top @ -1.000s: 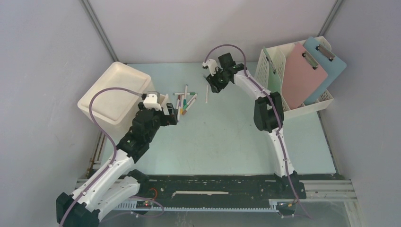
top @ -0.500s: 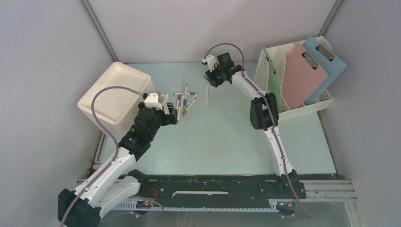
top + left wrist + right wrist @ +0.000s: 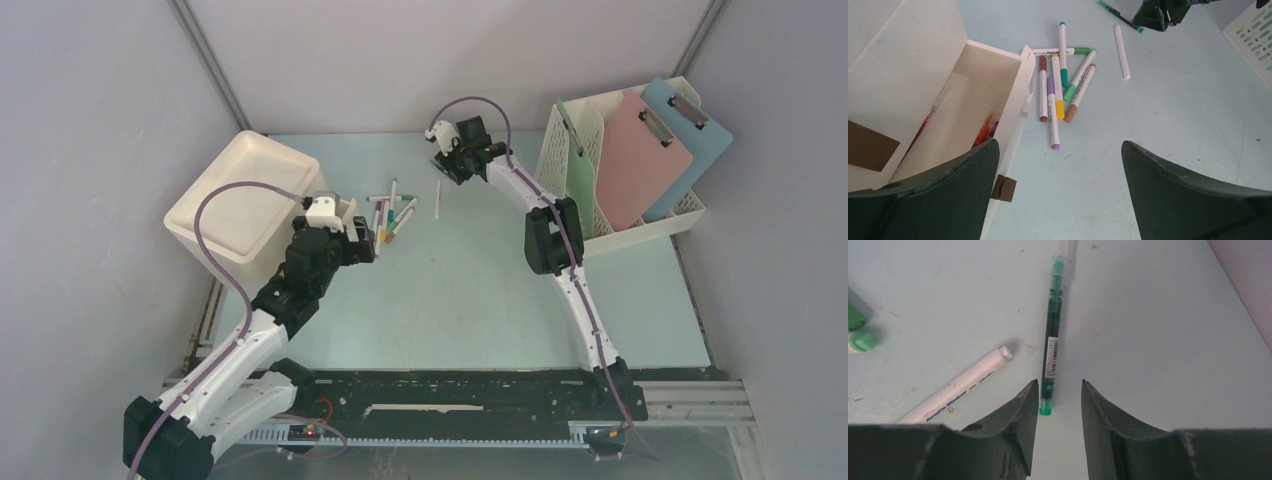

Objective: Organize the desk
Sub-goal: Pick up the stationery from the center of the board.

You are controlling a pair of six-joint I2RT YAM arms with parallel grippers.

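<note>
The desk is a pale mint-green tabletop. A green pen lies on it near the back wall. My right gripper is low over the desk, jaws narrowly open, with the pen's near end between the fingertips, close to the left one; in the top view it is at the back middle. A white marker lies just to its left. My left gripper is wide open and empty, hovering beside the white bin, short of a pile of several markers.
The white bin stands at the back left, with some items inside in the left wrist view. A white perforated file rack at the back right holds a pink clipboard, a blue clipboard and a green folder.
My right gripper has moved back and left, away from the white marker, and come down over the green pen. The left arm has barely moved.
</note>
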